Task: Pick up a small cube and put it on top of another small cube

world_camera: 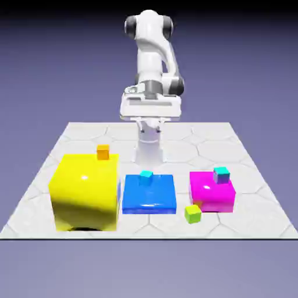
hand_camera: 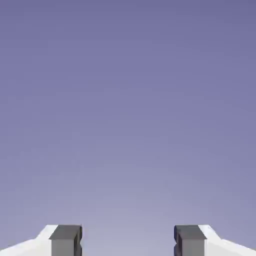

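The small cube (world_camera: pixel 193 213), lime green, sits on the table just in front of the magenta block's left corner. My gripper (world_camera: pixel 150 109) hangs high near the robot's base, far behind and above the cube and apart from everything on the table. In the hand view the gripper (hand_camera: pixel 128 243) is open: the two grey fingertips (hand_camera: pixel 66 241) stand wide apart with nothing between them, and only the plain backdrop shows beyond. The small cube is out of the hand view.
A big yellow block (world_camera: pixel 84 195) carries a tiny orange cube (world_camera: pixel 103 152). The flat blue block (world_camera: pixel 149 197) has a tiny cyan cube (world_camera: pixel 145 176) on top. Another cyan cube (world_camera: pixel 220 173) sits on the magenta block (world_camera: pixel 212 193).
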`<state>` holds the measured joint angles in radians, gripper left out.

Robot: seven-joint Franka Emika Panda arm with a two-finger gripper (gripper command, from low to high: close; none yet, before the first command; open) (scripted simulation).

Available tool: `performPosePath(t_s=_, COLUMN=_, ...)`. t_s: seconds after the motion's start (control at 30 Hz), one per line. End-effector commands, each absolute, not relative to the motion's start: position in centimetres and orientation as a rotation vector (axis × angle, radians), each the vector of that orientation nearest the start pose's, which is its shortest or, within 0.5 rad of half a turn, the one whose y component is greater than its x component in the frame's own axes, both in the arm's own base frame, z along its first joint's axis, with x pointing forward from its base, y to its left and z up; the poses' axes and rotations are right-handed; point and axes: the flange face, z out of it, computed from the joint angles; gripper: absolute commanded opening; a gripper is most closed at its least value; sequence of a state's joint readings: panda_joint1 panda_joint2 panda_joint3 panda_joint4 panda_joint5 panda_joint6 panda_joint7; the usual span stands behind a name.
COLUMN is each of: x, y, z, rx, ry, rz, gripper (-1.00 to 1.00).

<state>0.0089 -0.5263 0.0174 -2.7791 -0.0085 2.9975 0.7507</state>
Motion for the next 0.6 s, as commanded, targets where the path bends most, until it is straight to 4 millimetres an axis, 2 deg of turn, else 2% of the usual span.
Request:
performPosePath(t_s=0.0, x=40.8, y=1.7, z=44.4, rx=-2.572, ry=0.945, rz=-0.936, gripper=0.0)
performPosePath(t_s=0.3, x=47.0, y=7.1, z=36.8, rx=-2.883, ry=0.922, rz=-0.466, gripper=0.0)
performPosePath(t_s=0.57, x=50.1, y=12.3, z=28.7, rx=-3.081, ry=0.877, rz=-0.006, gripper=0.0)
